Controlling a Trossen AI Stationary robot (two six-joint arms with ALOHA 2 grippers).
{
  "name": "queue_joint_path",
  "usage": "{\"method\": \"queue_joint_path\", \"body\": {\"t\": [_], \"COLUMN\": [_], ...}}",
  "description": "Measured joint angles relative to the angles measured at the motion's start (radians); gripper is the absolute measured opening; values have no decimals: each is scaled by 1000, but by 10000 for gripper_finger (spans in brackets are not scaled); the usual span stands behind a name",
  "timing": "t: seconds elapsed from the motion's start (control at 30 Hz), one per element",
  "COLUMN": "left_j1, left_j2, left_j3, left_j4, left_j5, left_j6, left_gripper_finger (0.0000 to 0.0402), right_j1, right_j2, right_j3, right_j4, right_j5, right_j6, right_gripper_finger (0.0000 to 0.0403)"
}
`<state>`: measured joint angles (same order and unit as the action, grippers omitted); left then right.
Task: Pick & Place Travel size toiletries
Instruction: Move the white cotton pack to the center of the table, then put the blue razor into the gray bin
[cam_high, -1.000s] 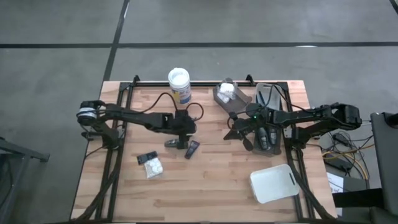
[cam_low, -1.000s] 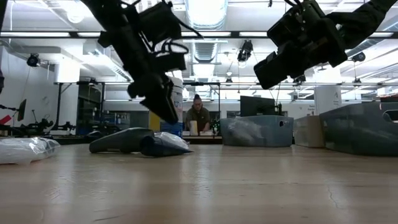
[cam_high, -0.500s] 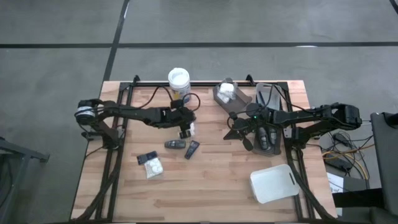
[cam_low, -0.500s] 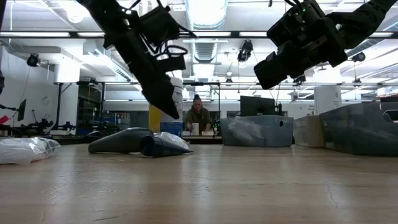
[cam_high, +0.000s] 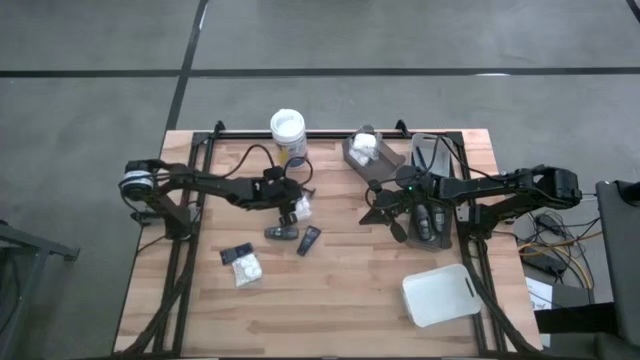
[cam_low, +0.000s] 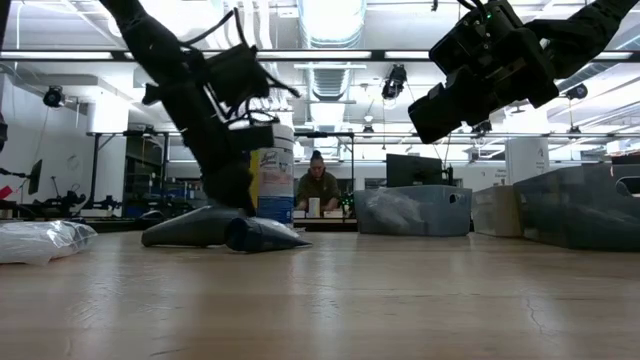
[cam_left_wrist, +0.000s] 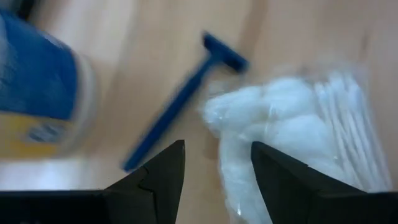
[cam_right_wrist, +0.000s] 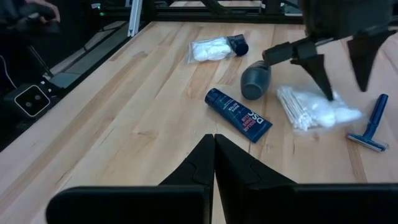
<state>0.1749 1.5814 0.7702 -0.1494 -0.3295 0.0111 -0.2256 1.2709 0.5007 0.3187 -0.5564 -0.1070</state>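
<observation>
Left hand (cam_high: 299, 211) now over packet (cam_high: 301, 207)

Bare table (cam_high: 340, 300) in front — dark bottle lies close to the cotton packet (cam_high: 301, 208).

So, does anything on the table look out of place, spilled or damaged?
Nothing stands out. The loose toiletries lie flat on the table: a white packet, blue razor, dark bottle and blue tube. None looks broken or leaking. The left hand is open over the white packet.
</observation>
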Motion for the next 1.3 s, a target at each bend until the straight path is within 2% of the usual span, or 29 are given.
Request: {"method": "queue_joint_path", "body": {"t": [0.3, 0.47, 0.57, 0.63, 0.7, 0.93, 1.3], "left_j1": [-16, -34, -40, -39, -39, -35, -3], "left_j2": [-3, -29, -63, -80, -96, -109, -30], "left_j3": [-38, -24, -7, -4, -4, -6, -6], "left_j4": [-25, -65, -46, -42, -18, 47, 148], "left_j5": [293, 542, 602, 591, 539, 142, 130], "left_j6": [-130, -117, -72, -25, 22, 170, 233], "left_gripper_finger": [193, 193, 193, 193, 193, 193, 193], "right_j1": [0, 0, 0, 0, 0, 0, 0], "right_j2": [0, 0, 0, 0, 0, 0, 0], "right_j3": [0, 0, 0, 0, 0, 0, -6], "right_j4": [0, -1, -2, -4, -6, -8, -8], "right_j5": [0, 0, 0, 0, 0, 0, 0], "right_j6": [2, 3, 3, 3, 3, 3, 0], "right_gripper_finger": [8, 8, 8, 8, 8, 8, 8]}}
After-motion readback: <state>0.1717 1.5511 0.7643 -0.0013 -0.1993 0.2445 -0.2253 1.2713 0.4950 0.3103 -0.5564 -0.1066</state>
